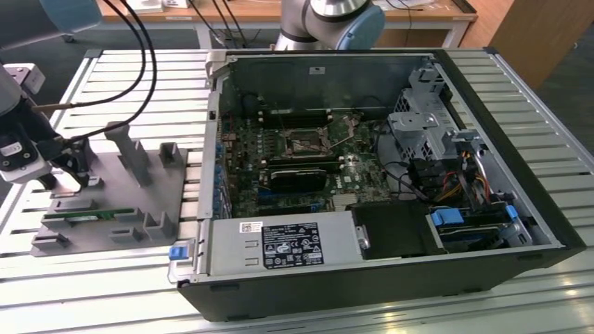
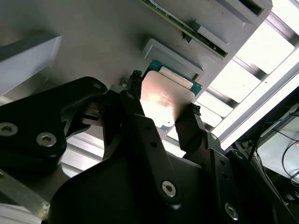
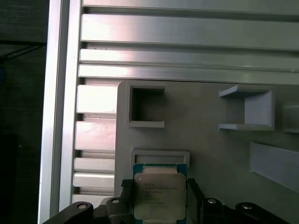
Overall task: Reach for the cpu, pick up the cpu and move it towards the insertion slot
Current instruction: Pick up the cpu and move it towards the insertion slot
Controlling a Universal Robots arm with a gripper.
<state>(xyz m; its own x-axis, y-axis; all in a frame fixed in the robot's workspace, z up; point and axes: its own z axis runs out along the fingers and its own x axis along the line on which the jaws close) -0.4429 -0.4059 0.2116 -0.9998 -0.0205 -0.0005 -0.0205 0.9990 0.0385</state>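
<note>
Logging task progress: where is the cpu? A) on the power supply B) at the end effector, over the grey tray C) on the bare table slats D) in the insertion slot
B: the first wrist view shows the cpu at the end effector, over the grey tray.

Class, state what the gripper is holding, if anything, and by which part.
The gripper is holding the cpu by two opposite edges.

Wooden desk [image 1: 436, 12] beyond slatted table [image 1: 139, 69]
</note>
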